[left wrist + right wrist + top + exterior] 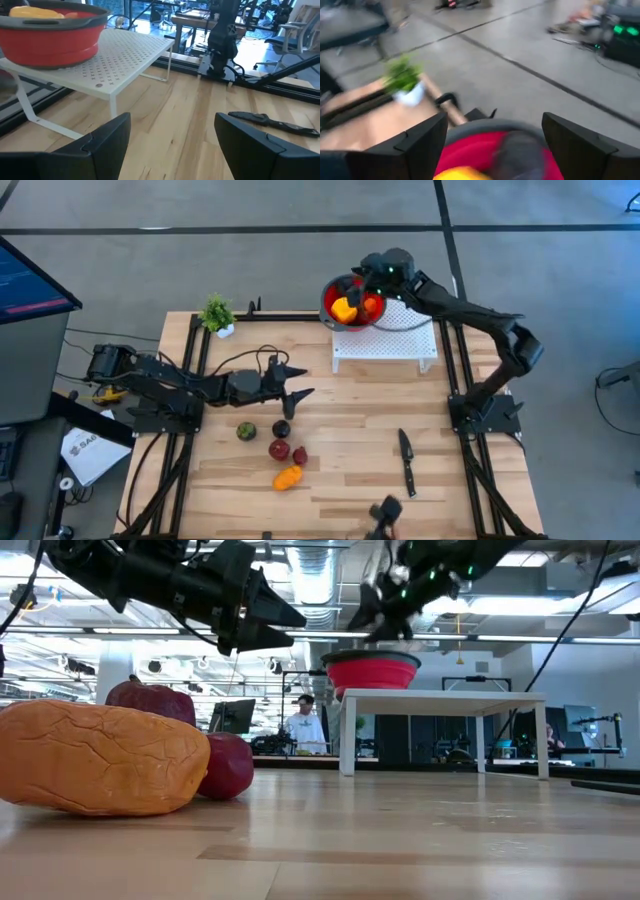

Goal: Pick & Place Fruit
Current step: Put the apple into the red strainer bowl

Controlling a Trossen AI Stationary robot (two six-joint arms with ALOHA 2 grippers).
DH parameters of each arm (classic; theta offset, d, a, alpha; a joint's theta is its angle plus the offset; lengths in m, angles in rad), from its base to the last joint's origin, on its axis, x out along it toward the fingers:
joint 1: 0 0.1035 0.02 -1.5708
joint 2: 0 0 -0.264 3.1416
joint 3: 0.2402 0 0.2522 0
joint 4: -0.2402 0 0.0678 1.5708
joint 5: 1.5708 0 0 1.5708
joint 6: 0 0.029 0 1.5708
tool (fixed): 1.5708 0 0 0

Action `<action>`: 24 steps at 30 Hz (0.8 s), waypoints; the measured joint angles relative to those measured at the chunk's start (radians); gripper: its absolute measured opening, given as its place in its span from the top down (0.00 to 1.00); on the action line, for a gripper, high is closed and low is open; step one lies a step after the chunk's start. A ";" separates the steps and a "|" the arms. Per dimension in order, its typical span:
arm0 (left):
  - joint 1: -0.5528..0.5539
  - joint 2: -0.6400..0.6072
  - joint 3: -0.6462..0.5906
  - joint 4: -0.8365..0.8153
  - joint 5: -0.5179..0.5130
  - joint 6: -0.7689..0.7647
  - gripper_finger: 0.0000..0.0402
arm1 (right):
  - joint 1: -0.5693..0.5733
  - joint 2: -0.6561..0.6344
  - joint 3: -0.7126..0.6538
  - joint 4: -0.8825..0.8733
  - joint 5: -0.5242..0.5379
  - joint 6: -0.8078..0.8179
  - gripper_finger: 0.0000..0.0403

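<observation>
The red bowl (pixel 335 292) stands on a white perforated rack (pixel 385 340) at the table's far edge and holds a yellow piece (pixel 343 310) and an orange piece (pixel 372 306). My right gripper (pixel 366 281) hovers open just above the bowl. In the right wrist view (pixel 492 145) a blurred dark rounded piece (pixel 517 150) shows between the wide-apart fingers, over the bowl, touching neither. My left gripper (pixel 303 381) is open and empty above the table's middle left. Green (pixel 246 431), purple-black (pixel 281 428), red (pixel 279 449), dark red (pixel 299 455) and orange (pixel 288 477) fruit lie on the table near it.
A black-handled knife (pixel 406 461) lies on the table at the near right. A small potted plant (pixel 217 314) stands at the far left corner. In the low view the orange fruit (pixel 100 760) and red fruit (pixel 228 765) lie close to the near edge.
</observation>
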 joint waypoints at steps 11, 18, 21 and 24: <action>-0.193 -0.052 0.002 -0.143 0.035 0.211 0.30 | 0.485 -0.223 -0.306 0.013 0.201 -0.135 0.25; -0.417 -0.099 0.002 -0.330 0.014 0.100 0.30 | 0.743 -0.215 -0.655 0.486 0.356 -0.013 0.25; -0.476 -0.045 0.001 -0.341 -0.025 0.069 0.30 | 0.804 -0.155 -0.741 0.713 0.413 0.005 0.25; -0.480 0.016 0.001 -0.348 -0.029 -0.044 0.30 | 0.835 -0.098 -0.770 0.869 0.430 0.005 0.25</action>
